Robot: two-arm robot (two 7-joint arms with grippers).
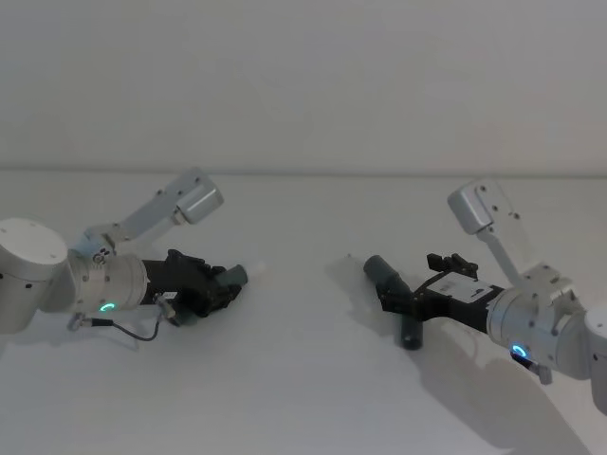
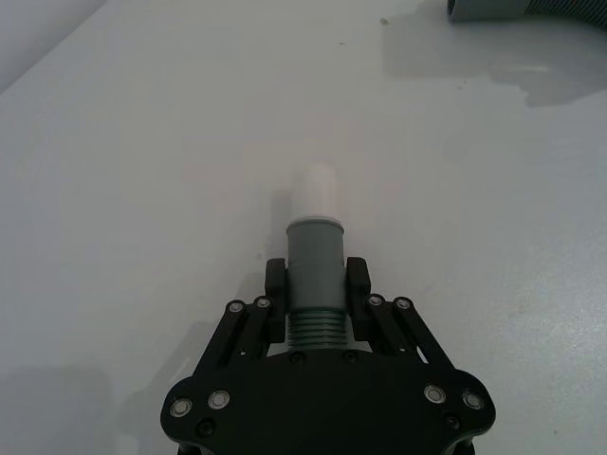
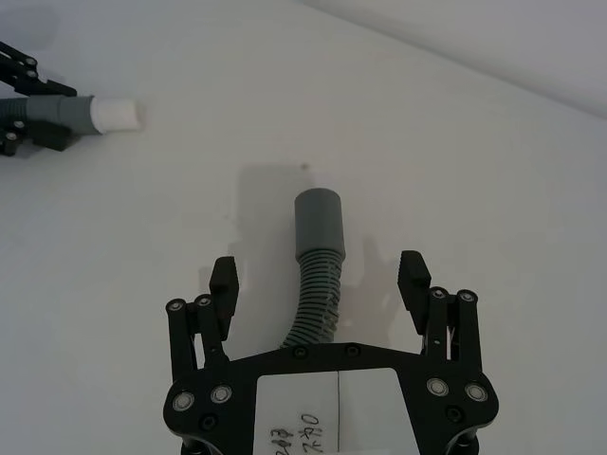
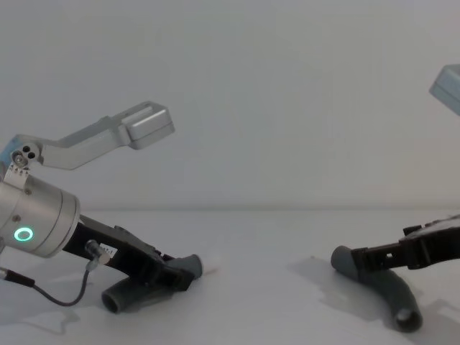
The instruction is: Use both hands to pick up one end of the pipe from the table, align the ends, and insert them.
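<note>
The left gripper (image 2: 317, 286) pinches the white-tipped pipe piece (image 2: 314, 330) behind its cuff (image 2: 314, 250), at the table's (image 1: 303, 389) nine o'clock. At three o'clock the right gripper (image 3: 319, 273), spread wide, straddles the other pipe piece (image 3: 319, 227) without touching it.

Black linkage fingers on the left gripper (image 2: 316, 284) and the right gripper (image 3: 318, 270), dotted with silver screw heads (image 2: 435, 392); a white label (image 3: 337, 417) with handwritten marks on the right one's base. Silver cylindrical wrists (image 4: 39, 215), with a green ring light (image 4: 24, 234) on the left and a bluish ring light (image 1: 518, 353) on the right. Under the left wrist a thin black cable (image 4: 84, 280), above it a pale grey angular bracket (image 4: 108, 133).
</note>
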